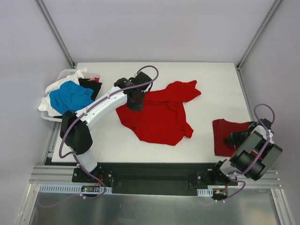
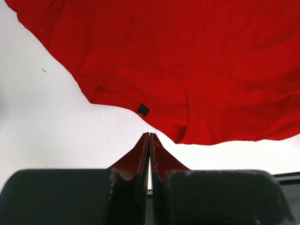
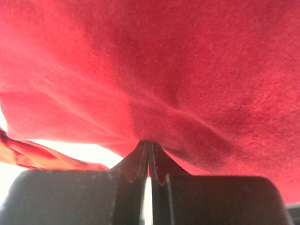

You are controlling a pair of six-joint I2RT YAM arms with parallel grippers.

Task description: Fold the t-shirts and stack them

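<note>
Currently I have the loose red t-shirt [image 1: 159, 117] lying rumpled near the middle of the table [image 1: 215, 84], with one sleeve thrown out toward 1 o'clock. The left tool [image 1: 136, 104] is held above that shirt's 10 o'clock edge. On its wrist camera the jaws are pressed together with nothing between them. The tips are over bare white table, just short of the collar [image 2: 193, 105]. A small black tag [image 2: 143, 109] sits on the neckline edge at about 12 o'clock from the tips.

Over at 4 o'clock on the table, a folded red t-shirt [image 1: 221, 133] lies flat near the right edge, well apart from the loose one. The right tool [image 1: 233, 139] is on top of it, reaching in from the 4 o'clock side. Its wrist camera shows almost nothing but red cloth. The jaws are closed and the tips are pushed against the fabric, with creases running in toward them — whether a pinch of cloth is caught between them, I can't tell.

At 9 o'clock a white basket [image 1: 64, 73] sits at the table's left edge with more t-shirts heaped in it: a blue one [image 1: 70, 96] on top, a white one [image 1: 58, 84] under and around it, and a black one [image 1: 91, 86] at the heap's 2 o'clock side.
</note>
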